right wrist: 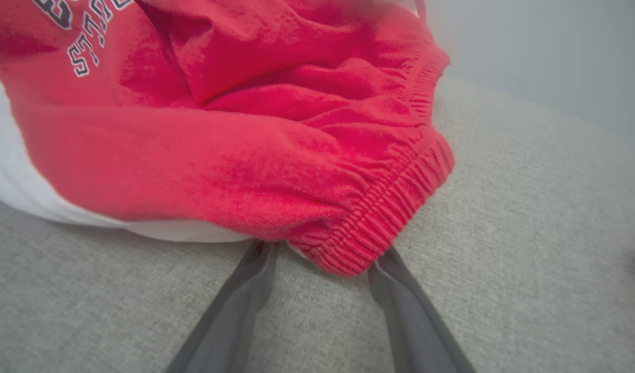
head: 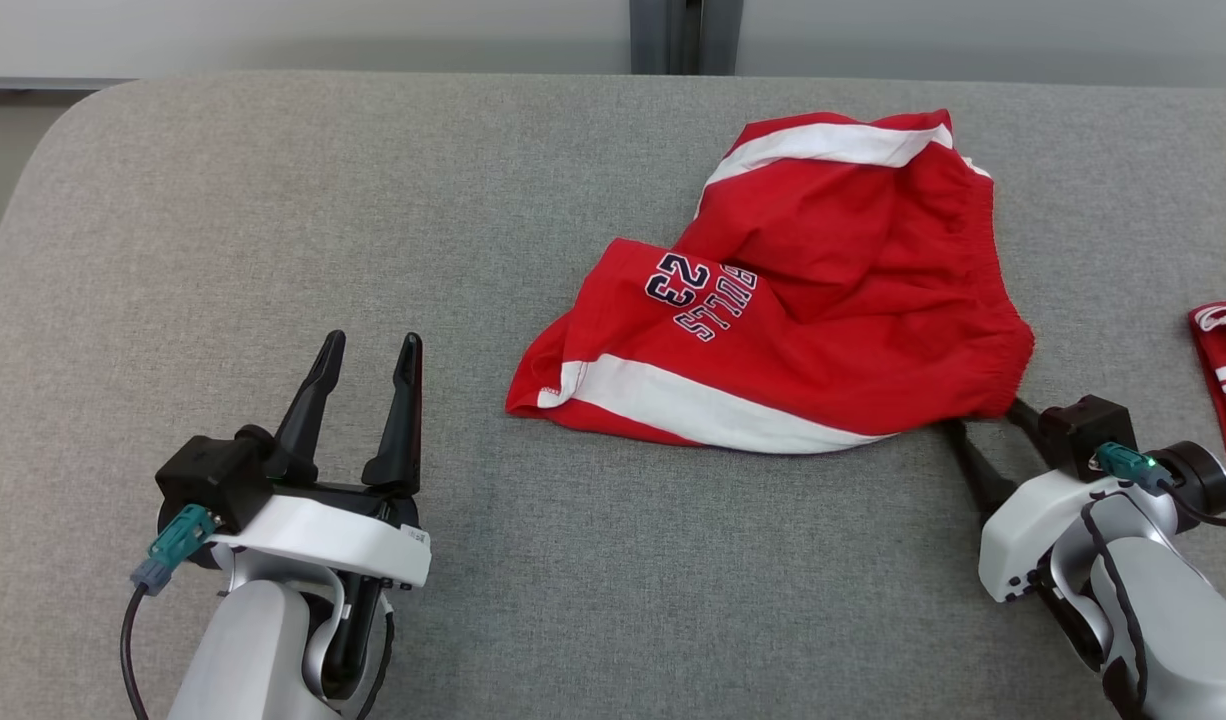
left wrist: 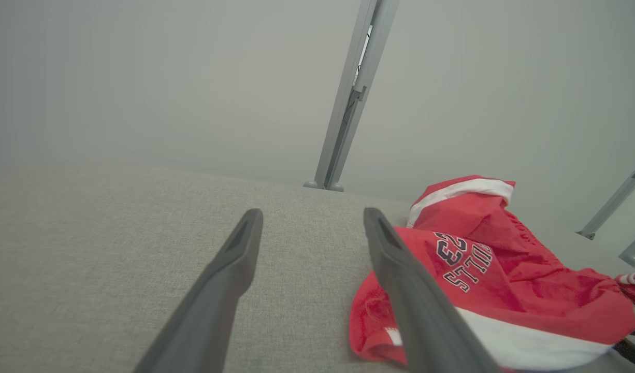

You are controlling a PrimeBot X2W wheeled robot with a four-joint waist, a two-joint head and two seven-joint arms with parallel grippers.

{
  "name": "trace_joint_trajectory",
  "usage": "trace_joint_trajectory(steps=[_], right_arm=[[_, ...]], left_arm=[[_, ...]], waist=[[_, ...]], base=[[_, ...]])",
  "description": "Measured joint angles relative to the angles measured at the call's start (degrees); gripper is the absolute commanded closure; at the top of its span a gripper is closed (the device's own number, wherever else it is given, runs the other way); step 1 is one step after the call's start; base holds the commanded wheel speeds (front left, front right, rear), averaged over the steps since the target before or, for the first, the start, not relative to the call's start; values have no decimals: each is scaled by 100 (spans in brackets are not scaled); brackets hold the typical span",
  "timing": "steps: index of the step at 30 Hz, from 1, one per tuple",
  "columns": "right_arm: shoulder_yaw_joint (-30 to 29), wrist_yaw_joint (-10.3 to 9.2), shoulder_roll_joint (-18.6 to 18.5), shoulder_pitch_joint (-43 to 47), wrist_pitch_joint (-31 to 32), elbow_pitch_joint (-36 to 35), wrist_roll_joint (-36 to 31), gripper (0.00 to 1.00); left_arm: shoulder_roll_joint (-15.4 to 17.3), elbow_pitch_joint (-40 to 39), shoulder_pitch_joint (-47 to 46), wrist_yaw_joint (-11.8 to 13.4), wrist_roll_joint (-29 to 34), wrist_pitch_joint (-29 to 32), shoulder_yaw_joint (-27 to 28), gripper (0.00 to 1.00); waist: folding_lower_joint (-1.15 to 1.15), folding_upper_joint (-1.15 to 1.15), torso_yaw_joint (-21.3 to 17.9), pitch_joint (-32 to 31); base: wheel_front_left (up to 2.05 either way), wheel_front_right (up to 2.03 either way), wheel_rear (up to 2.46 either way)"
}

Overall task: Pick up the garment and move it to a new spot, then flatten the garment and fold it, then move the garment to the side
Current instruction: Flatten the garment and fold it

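The garment [head: 823, 290] is a pair of red shorts with white stripes and "BULLS 23" lettering, lying crumpled at the centre right of the grey padded surface [head: 273, 200]. My right gripper [head: 985, 420] is at its near right corner. In the right wrist view its two fingers stand apart on either side of the elastic waistband corner [right wrist: 369, 228], with their tips hidden under the cloth [right wrist: 245, 145]. My left gripper [head: 371, 342] rests open at the lower left, well clear of the shorts. In its wrist view, nothing lies between its fingers [left wrist: 312, 212], and the garment [left wrist: 504, 280] shows to the right.
A second red and white striped cloth [head: 1223, 350] lies at the surface's right edge, close to my right wrist. A grey metal post [head: 683, 35] stands behind the far edge. Bare grey surface stretches across the left half and the front.
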Motion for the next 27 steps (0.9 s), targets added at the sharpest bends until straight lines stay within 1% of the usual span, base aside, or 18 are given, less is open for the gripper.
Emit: trace_joint_trajectory(steps=[6, 9, 12, 14, 16, 18, 21, 22, 24, 27], right_arm=[[194, 0, -51, 7, 0, -123, 105, 100], [477, 0, -126, 29, 0, -145, 211, 100], [929, 0, -225, 31, 1, -131, 498, 100], [1345, 0, -333, 28, 36, -131, 781, 100], [1772, 0, -449, 19, 337, -229, 1223, 100], [2195, 1, -668, 7, 664, -436, 1606, 100], [2637, 1, -1109, -63, 1107, -799, 2206, 100], [2775, 1, -1402, -177, 1273, -977, 2468, 100], [2820, 1, -1662, -314, 1388, -1060, 2649, 100], [2865, 0, -1858, -413, 1505, -1089, 2880, 100]], left_arm=[[0, 47, 3, 0, 7, 0, 45, 0], [1, 65, 71, 0, 2, 0, 71, 0], [1, 73, 118, 0, -25, 0, 73, 0], [0, 80, 176, 0, -74, 0, 66, 0], [0, 97, 235, 0, -99, 0, 56, 0], [3, 110, 291, 0, -132, 0, 52, 0], [0, 121, 337, 0, -172, 0, 44, 0], [0, 119, 357, 0, -178, 0, 46, 0], [-1, 116, 382, 0, -219, 0, 43, 0], [0, 110, 392, 0, -226, 0, 30, 0]], waist=[[0, 0, -33, -87], [0, 0, -78, -195], [0, 0, -135, -332], [0, 0, -174, -437], [0, 0, -213, -547], [0, 0, -252, -649], [0, 0, -307, -772], [0, 0, -340, -819], [0, 0, -356, -837], [0, 0, -346, -835]], base=[[0, 0, 0], [0, 0, 0], [0, 0, 0], [0, 0, 0], [0, 0, 0], [0, 0, 0], [0, 0, 0], [0, 0, 0], [0, 0, 0], [0, 0, 0]])
